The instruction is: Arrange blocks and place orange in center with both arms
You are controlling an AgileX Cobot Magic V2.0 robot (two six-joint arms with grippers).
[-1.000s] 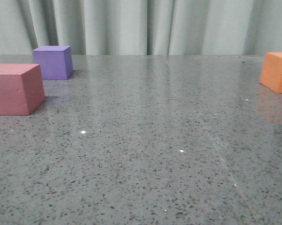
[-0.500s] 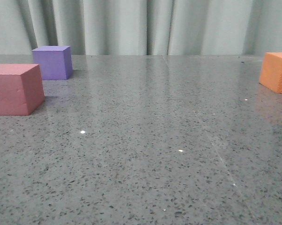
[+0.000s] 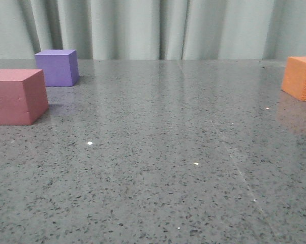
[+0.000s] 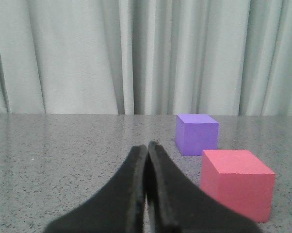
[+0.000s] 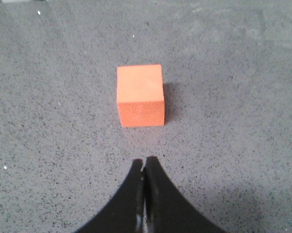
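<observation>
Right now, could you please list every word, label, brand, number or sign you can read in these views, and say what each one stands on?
None: no readable text shows in any view.
The orange cube, purple cube and pink-red cube have plain, unmarked faces.
The speckled table and the curtain carry no writing.
The black left gripper and right gripper show no label.

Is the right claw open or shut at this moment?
Shut. In the right wrist view the right claw has its two fingers pressed together, holding nothing; the orange foam cube sits apart.

Table (image 3: 158, 152) middle open — cubes (three) edge-bound.
</observation>
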